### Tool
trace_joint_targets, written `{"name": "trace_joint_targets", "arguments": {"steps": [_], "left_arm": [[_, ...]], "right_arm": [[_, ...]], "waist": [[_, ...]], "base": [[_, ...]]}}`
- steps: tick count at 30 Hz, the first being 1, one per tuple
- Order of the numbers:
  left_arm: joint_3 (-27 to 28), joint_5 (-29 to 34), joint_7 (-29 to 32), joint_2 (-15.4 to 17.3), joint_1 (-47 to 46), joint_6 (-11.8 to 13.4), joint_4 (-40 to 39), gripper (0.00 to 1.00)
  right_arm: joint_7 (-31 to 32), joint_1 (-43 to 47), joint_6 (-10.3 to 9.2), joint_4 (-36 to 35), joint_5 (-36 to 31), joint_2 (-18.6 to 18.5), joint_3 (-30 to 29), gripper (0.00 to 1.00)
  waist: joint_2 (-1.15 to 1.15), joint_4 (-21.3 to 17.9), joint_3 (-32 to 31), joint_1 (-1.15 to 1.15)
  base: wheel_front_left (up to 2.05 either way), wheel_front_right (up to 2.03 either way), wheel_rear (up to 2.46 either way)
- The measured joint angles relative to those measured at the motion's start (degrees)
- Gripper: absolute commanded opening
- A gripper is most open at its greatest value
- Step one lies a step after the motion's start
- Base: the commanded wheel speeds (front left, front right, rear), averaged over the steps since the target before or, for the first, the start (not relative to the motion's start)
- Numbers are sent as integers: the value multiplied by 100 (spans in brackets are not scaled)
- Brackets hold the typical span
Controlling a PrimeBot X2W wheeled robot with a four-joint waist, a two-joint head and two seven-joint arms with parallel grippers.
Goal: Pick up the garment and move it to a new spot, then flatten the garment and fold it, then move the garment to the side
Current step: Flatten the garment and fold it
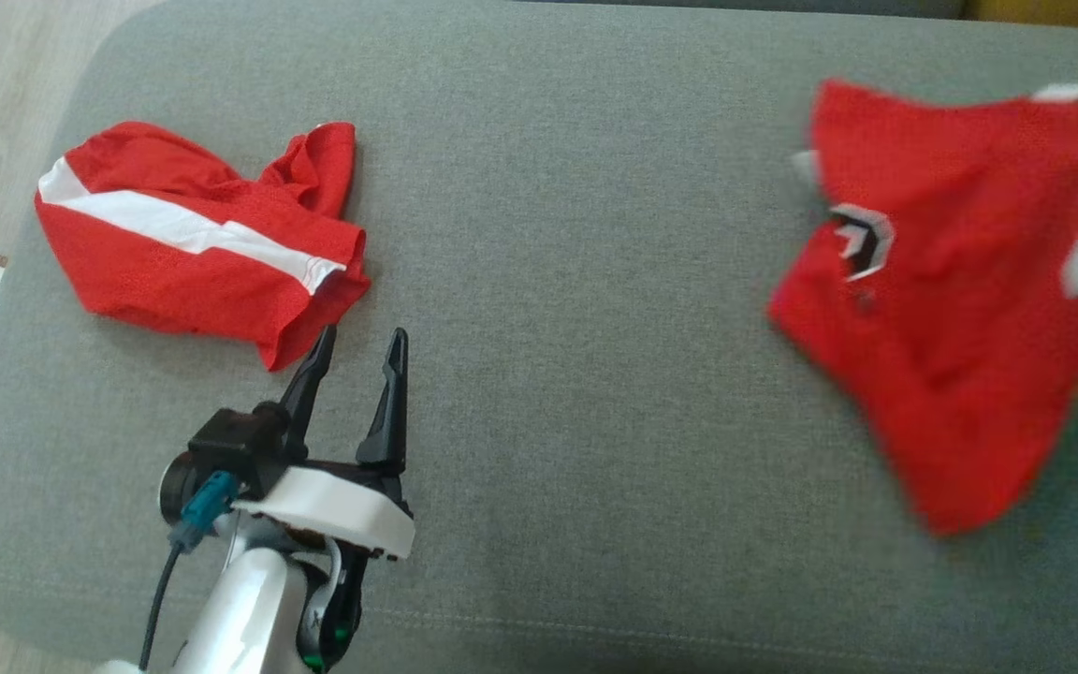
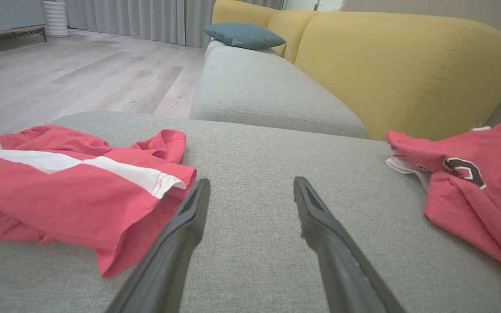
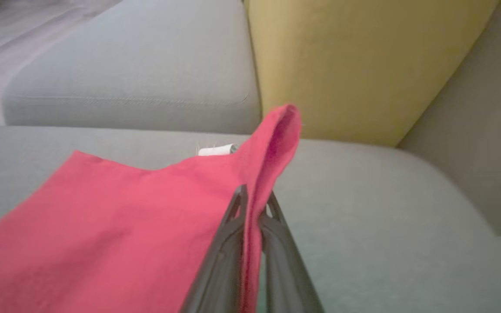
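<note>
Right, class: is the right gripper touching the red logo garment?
Touching. Right wrist view: the right gripper is shut, pinching the red logo garment.

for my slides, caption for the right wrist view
Right pincer shut on a fold of the red garment over the grey couch, yellow backrest behind

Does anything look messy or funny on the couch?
Yes, a bit. The striped red garment lies crumpled on the grey cushion, one corner bunched up. The red garment with the logo is rumpled too, its edge pinched into a raised fold by the right gripper. Nothing looks torn or spilled.
</note>
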Motion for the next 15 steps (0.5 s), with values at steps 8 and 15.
{"name": "trace_joint_targets", "arguments": {"steps": [8, 15], "left_arm": [[-15, -9, 0, -10, 8, -44, 0, 100], [-37, -68, 0, -11, 10, -40, 0, 100]], "right_arm": [[89, -602, 0, -163, -914, -909, -63, 0], [88, -694, 0, -263, -1764, -927, -404, 100]], "waist": [[0, 105, 19, 0], [0, 131, 12, 0]], "base": [[0, 0, 0], [0, 0, 0]]}}
